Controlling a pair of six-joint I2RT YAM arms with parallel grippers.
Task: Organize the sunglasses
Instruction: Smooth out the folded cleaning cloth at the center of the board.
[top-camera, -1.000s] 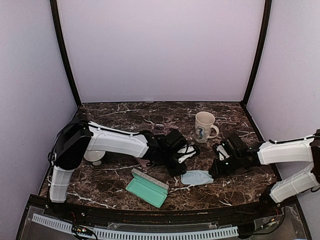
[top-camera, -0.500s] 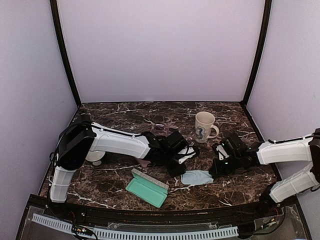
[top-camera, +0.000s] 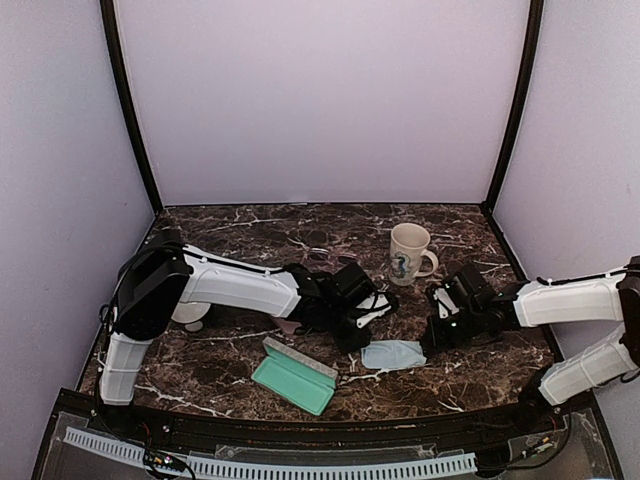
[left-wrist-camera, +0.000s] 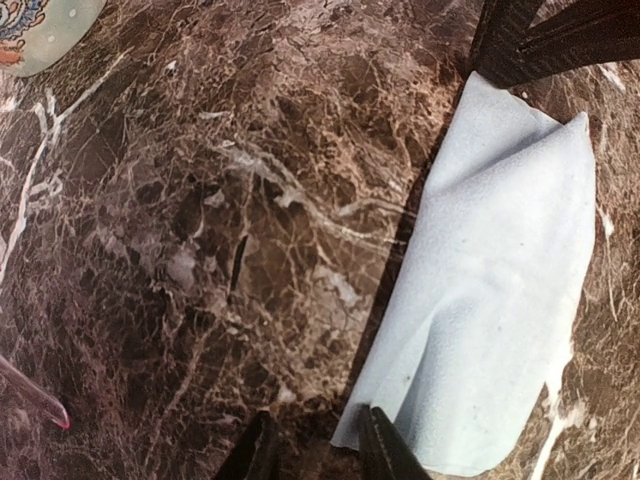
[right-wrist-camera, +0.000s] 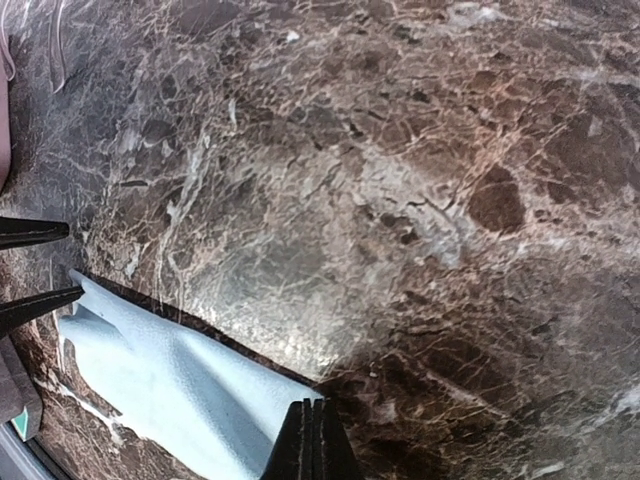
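Observation:
A light blue cloth (top-camera: 393, 354) lies at the front middle, between my two grippers. My left gripper (left-wrist-camera: 322, 452) is open at the cloth's near edge (left-wrist-camera: 500, 300), with one fingertip (left-wrist-camera: 385, 450) touching that edge. My right gripper (right-wrist-camera: 313, 440) is shut at the cloth's opposite corner (right-wrist-camera: 180, 390) and seems to pinch it. A translucent red-pink tip (left-wrist-camera: 42, 404) at the left edge of the left wrist view looks like part of the red-pink sunglasses. A pink piece (top-camera: 290, 325) shows under my left forearm. The dark pair is not clearly visible.
An open green case (top-camera: 293, 375) lies at the front, left of the cloth. A white patterned mug (top-camera: 408, 253) stands behind the grippers, and it also shows in the left wrist view (left-wrist-camera: 40, 30). A pale rounded object (top-camera: 189, 314) sits by the left arm's base.
Almost nothing has changed. My right gripper has shifted slightly at the cloth's corner. The cloth and the left arm stay in place.

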